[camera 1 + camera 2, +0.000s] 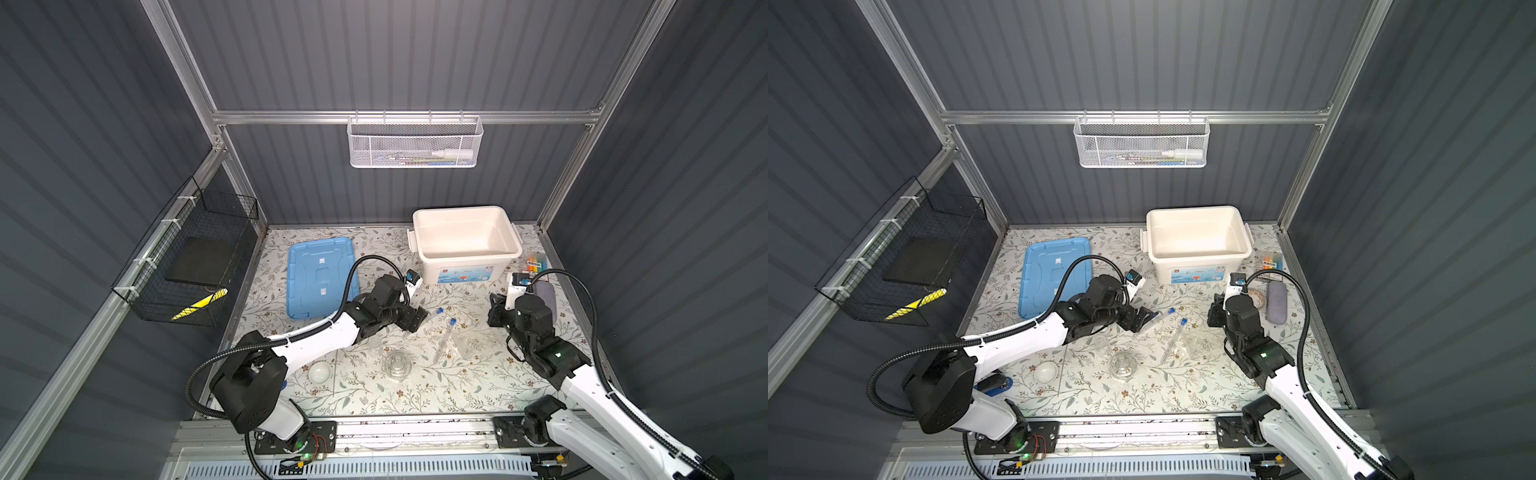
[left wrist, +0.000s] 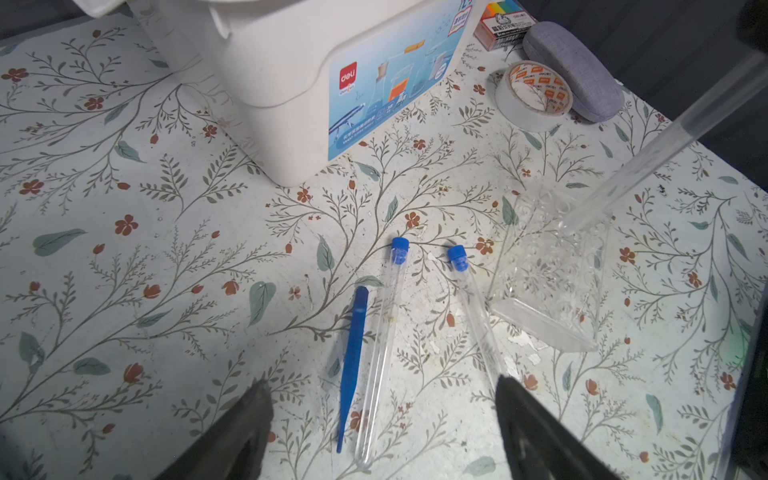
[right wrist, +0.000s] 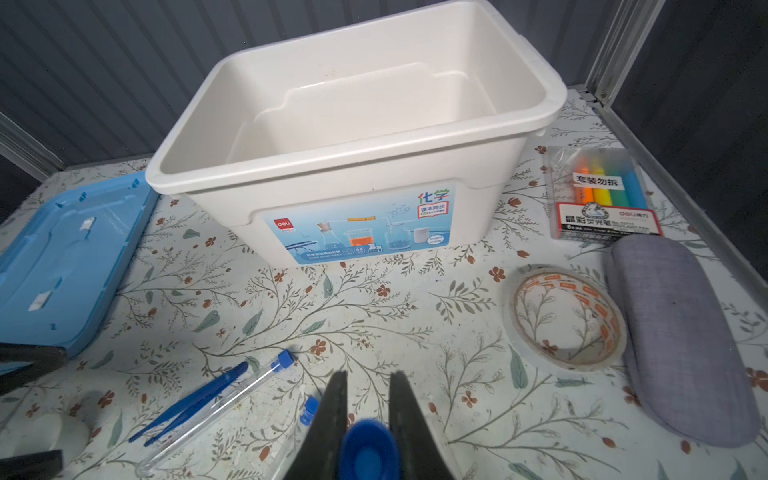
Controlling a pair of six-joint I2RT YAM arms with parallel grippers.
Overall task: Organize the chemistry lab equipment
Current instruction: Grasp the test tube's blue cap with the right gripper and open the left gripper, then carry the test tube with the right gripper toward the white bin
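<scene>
While your left gripper (image 2: 382,384) hovered with its jaws spread wide over the blue tweezers (image 2: 352,357) and a lying test tube (image 2: 380,345), side by side on the table (image 2: 166,249), your right gripper (image 3: 369,376) was pinched on the blue cap of a held test tube (image 2: 648,153), tilted with its lower end at the clear patterned dish (image 2: 548,274). You had a third test tube (image 2: 478,307) lying between that pair and the dish, near the white box (image 3: 357,168).

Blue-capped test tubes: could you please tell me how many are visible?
3. One tube lies beside the blue tweezers, a second nearer the clear tray, both on the table; the third tube is gripped by the right end effector.
</scene>
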